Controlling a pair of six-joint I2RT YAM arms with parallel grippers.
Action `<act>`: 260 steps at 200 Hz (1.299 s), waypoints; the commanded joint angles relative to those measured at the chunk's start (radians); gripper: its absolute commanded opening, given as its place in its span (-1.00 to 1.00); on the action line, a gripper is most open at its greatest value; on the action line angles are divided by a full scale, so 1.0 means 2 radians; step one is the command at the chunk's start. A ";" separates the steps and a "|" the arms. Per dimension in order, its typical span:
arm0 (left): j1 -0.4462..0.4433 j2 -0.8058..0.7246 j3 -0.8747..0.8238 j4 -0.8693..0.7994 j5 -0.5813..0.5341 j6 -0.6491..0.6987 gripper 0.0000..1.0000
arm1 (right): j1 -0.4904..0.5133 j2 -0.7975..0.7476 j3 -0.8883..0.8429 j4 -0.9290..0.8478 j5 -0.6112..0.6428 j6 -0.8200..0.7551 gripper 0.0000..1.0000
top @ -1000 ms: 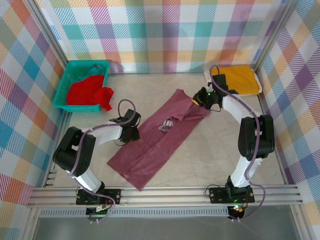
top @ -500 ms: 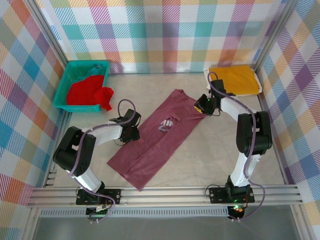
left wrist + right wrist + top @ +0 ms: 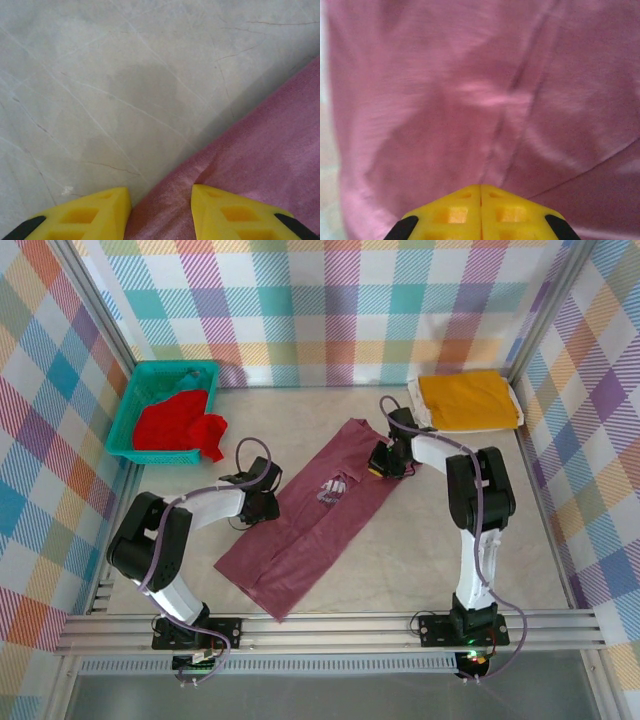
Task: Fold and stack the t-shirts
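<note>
So the left arm is lying low, elbow out on the left and forearm reaching right, which is putting the left gripper [image 3: 262,504] at the left edge of the maroon t-shirt [image 3: 310,530]. That shirt is stretching diagonally across the middle of the table [image 3: 450,530]. In the wrist view, the left gripper's yellow fingers [image 3: 95,215] are sitting clearly apart, straddling the shirt's edge with nothing pinched. The right arm is standing tall, then bending over to the left, with the right gripper [image 3: 383,462] down on the shirt's far right end. Its fingers [image 3: 450,212] are pressing tight together and the tips are resting on top of the cloth, with nothing pinched. The chest print [image 3: 333,488] is too small to read. The yellow-orange t-shirt [image 3: 468,400] is lying folded at the far right, and the red t-shirt [image 3: 175,425] is bunching up in the teal basket [image 3: 150,375] at the far left, spilling over its near rim.
</note>
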 commanded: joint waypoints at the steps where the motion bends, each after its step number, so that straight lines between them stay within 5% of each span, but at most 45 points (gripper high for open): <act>1: 0.014 -0.011 -0.015 0.003 -0.005 -0.002 -0.20 | 0.002 0.033 0.019 -0.017 0.011 0.000 -0.85; 51: 0.014 -0.103 0.013 -0.052 0.002 0.002 -0.17 | 0.005 0.128 0.120 -0.009 0.008 -0.023 -0.89; 90: 0.014 -0.129 0.002 -0.063 -0.001 0.012 -0.14 | 0.006 0.254 0.378 -0.079 -0.120 -0.099 -0.81; 115: 0.014 -0.116 -0.017 -0.046 0.004 0.006 -0.15 | 0.006 0.267 0.493 -0.148 -0.133 -0.130 -0.68; 163: 0.014 -0.070 -0.026 -0.003 0.002 -0.004 -0.16 | 0.027 0.071 0.261 -0.115 -0.070 -0.120 -0.53; 186: 0.015 -0.031 -0.014 0.011 0.005 0.001 -0.23 | 0.051 -0.003 0.122 -0.071 -0.044 -0.092 -0.71; 211: 0.013 0.001 -0.016 0.025 0.011 0.007 -0.28 | 0.079 -0.025 0.046 -0.038 -0.033 -0.080 -0.84; 260: -0.016 0.000 -0.053 0.036 0.023 -0.005 -0.33 | 0.087 0.009 0.038 -0.037 -0.016 -0.054 -0.90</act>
